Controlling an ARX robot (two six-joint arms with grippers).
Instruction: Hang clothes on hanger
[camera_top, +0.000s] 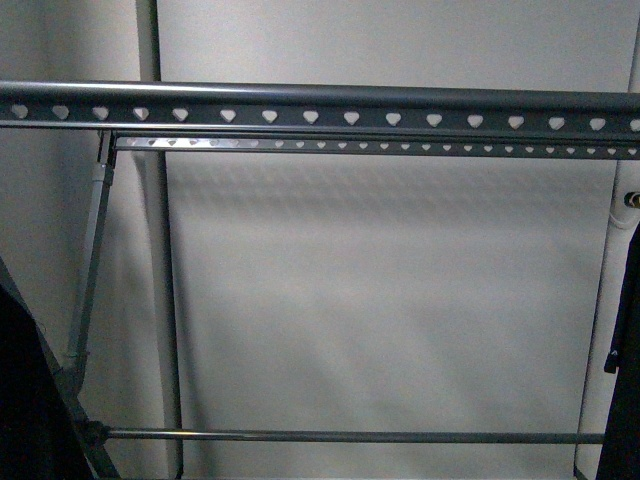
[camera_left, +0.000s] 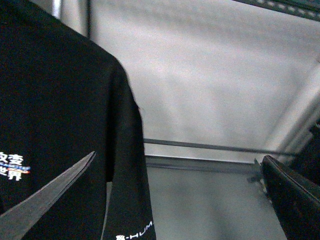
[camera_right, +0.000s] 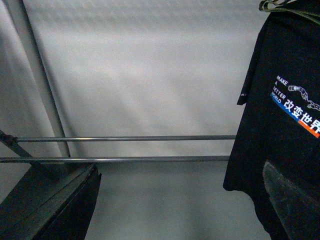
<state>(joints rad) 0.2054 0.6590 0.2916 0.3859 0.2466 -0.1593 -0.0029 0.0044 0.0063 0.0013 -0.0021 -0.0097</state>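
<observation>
T-shirt (camera_right: 280, 140), black, hangs close beside the right gripper (camera_right: 170, 210), jaws apart; left gripper (camera_left: 170, 205) likewise spread. Heart-punched rack (camera_top: 320, 112) crosses beyond them, pale wall (camera_top: 380, 300) behind.

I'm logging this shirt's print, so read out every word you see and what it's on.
"MAKE A BETTER WORLD": small white print, black T-shirt chest.
"改变世界": larger white characters beside it.
"HUM": sleeve hem, left wrist view; rest cut off.
Sleeve mark, right wrist view: too small to read.
The rack: no text.
</observation>
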